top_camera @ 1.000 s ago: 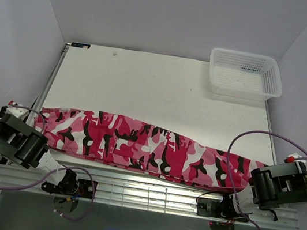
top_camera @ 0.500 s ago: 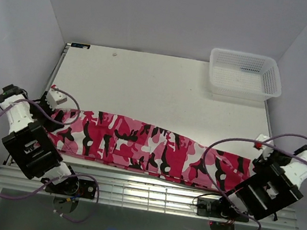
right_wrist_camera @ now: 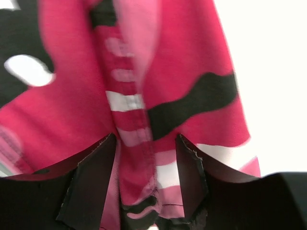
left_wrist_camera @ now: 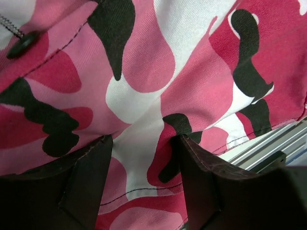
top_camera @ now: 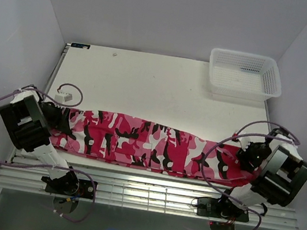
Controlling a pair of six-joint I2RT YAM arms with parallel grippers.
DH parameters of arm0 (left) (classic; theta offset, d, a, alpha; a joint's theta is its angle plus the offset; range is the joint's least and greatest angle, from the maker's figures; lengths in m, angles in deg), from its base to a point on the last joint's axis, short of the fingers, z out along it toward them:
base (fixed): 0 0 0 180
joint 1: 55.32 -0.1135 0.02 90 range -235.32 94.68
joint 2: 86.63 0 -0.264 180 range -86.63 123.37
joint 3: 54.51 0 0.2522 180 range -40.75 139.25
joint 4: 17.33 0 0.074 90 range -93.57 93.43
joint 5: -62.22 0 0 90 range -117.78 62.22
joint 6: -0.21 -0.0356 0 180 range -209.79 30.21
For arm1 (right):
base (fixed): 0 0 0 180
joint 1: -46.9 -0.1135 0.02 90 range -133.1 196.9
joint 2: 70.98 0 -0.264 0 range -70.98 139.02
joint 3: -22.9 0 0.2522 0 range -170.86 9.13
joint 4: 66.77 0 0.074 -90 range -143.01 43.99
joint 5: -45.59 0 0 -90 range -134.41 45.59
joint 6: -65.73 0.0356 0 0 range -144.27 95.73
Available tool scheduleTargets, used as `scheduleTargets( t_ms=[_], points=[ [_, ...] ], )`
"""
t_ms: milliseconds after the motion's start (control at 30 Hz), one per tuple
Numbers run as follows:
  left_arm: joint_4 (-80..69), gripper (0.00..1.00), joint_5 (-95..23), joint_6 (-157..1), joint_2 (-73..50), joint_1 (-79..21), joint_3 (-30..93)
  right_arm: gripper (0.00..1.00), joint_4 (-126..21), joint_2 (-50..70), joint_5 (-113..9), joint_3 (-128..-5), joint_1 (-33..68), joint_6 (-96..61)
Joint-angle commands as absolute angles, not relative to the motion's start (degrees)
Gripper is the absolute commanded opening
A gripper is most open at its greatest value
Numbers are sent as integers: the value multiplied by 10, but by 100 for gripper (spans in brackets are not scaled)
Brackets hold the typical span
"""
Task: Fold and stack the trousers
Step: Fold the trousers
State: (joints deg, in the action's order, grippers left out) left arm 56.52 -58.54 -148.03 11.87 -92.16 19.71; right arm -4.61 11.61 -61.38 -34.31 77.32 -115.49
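The pink, red, white and black camouflage trousers (top_camera: pixel 149 143) lie stretched left to right along the table's near edge. My left gripper (top_camera: pixel 64 119) is at their left end. In the left wrist view it (left_wrist_camera: pixel 141 143) is open, its jaws spread over flat cloth (left_wrist_camera: pixel 144 72), with a black button (left_wrist_camera: pixel 21 44) at the upper left. My right gripper (top_camera: pixel 247 156) is at the trousers' right end. In the right wrist view it (right_wrist_camera: pixel 146 141) is open, with a seam and hem of the cloth (right_wrist_camera: pixel 139 120) lying between its jaws.
A white mesh basket (top_camera: pixel 244 74) stands at the back right corner. The white table (top_camera: pixel 146 85) stretches behind the trousers. A metal rail (top_camera: pixel 141 192) runs along the near edge and also shows in the left wrist view (left_wrist_camera: pixel 268 148). Grey walls close in on both sides.
Both arms have swung in from the outer sides and come down onto the two ends of the trousers. The cloth has bunched slightly inward and now lies straighter.
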Motion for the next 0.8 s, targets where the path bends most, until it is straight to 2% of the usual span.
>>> scheduleTargets(
  t_ms=[0, 233, 300, 367, 467, 600, 767],
  points=[
    [470, 68, -528, -1386, 169, -883, 224, 58, -194, 217, -568, -434, 730, -1039],
    [480, 68, -498, -1354, 224, -851, 319, 59, -115, 243, -630, -556, 672, -962],
    [485, 69, -477, -1397, 226, -852, 325, 64, -71, 228, -643, -580, 673, -950],
    [473, 70, -455, -1429, 218, -852, 312, 74, -28, 207, -665, -618, 685, -941],
    [471, 75, -438, -1481, 217, -852, 303, 81, 25, 182, -691, -674, 712, -922],
    [467, 76, -390, -1503, 247, -853, 310, 82, 135, 189, -676, -726, 743, -978],
    [502, 82, -427, -1505, 280, -853, 362, 87, 211, 204, -667, -723, 812, -1103]
  ],
)
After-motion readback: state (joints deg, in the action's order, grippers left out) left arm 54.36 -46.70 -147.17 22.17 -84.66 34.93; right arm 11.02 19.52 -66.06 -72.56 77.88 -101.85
